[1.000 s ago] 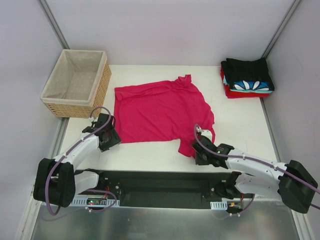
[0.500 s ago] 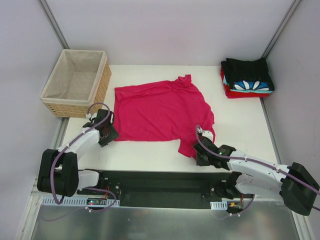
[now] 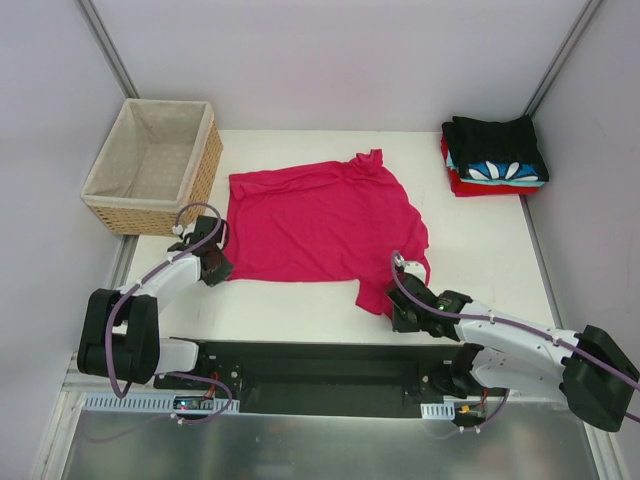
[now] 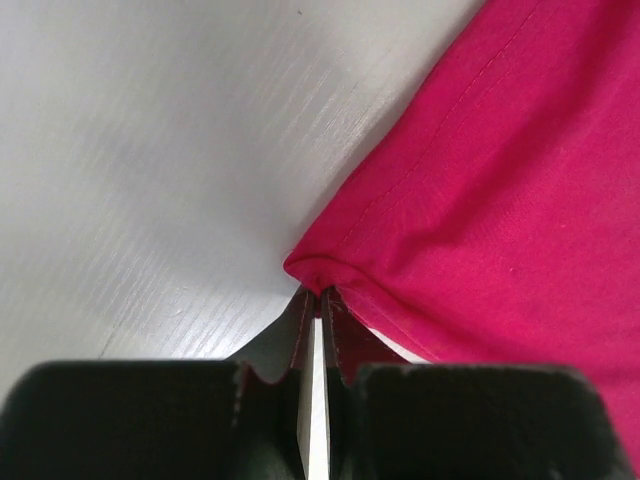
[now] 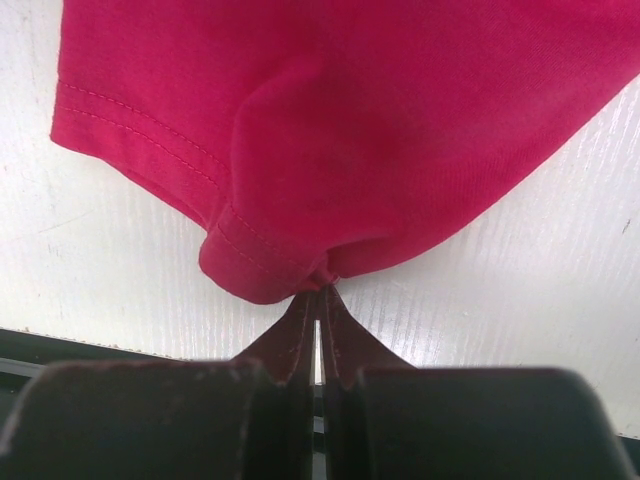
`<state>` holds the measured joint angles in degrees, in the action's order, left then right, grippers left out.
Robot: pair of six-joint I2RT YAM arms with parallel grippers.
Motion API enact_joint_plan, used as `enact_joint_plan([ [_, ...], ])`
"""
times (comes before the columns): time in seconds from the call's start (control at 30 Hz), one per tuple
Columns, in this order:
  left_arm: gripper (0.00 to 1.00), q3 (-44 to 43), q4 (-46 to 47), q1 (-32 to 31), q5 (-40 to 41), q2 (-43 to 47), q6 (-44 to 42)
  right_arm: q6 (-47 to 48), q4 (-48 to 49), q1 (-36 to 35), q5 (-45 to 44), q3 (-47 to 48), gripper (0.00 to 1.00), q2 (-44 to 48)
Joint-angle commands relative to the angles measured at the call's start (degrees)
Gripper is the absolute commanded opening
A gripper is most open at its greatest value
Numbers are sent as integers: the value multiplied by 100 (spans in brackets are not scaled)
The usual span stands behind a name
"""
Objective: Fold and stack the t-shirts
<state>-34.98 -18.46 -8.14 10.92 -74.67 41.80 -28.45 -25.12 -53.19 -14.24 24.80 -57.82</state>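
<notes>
A crimson-pink t-shirt (image 3: 320,220) lies spread on the white table (image 3: 480,240), collar to the right. My left gripper (image 3: 222,270) is shut on its near left corner (image 4: 312,272), the cloth bunched at the fingertips. Pinched in my shut right gripper (image 3: 385,300) is the near right corner (image 5: 262,270) of the same shirt, by the sleeve. A stack of folded t-shirts (image 3: 495,155), black over blue-white patterned over red, sits at the back right corner.
A wicker basket (image 3: 155,165) with beige lining stands at the back left, off the table's corner. Grey walls close in the back and sides. The black base rail (image 3: 320,370) runs along the near edge.
The left gripper has slid forward to the shirt's near left corner and shut on it. The right gripper has stayed shut on the near right corner.
</notes>
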Motion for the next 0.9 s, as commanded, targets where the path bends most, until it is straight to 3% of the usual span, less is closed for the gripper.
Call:
enact_joint_plan([
  [0.0,0,-79,105,41,-2,-135,56,23,16,-34,62,-45,1,25],
  [0.23,0,-26,255,41,-151,-13,-49,15,-159,-34,-35,-10,1,201],
  [0.5,0,-307,80,32,-695,1542,-330,716,-1282,-25,-1255,1061,1,1246],
  [0.63,0,-1051,-149,32,-1371,2289,-724,1454,-1688,-25,-2108,2376,1,1721],
  [0.77,0,-2054,-202,32,-2136,2773,-1138,3181,-1373,-34,-2714,3693,1,2152],
  [0.87,0,-3073,-193,32,-2691,2844,-1560,4292,-776,-25,-2323,4801,1,2179],
])
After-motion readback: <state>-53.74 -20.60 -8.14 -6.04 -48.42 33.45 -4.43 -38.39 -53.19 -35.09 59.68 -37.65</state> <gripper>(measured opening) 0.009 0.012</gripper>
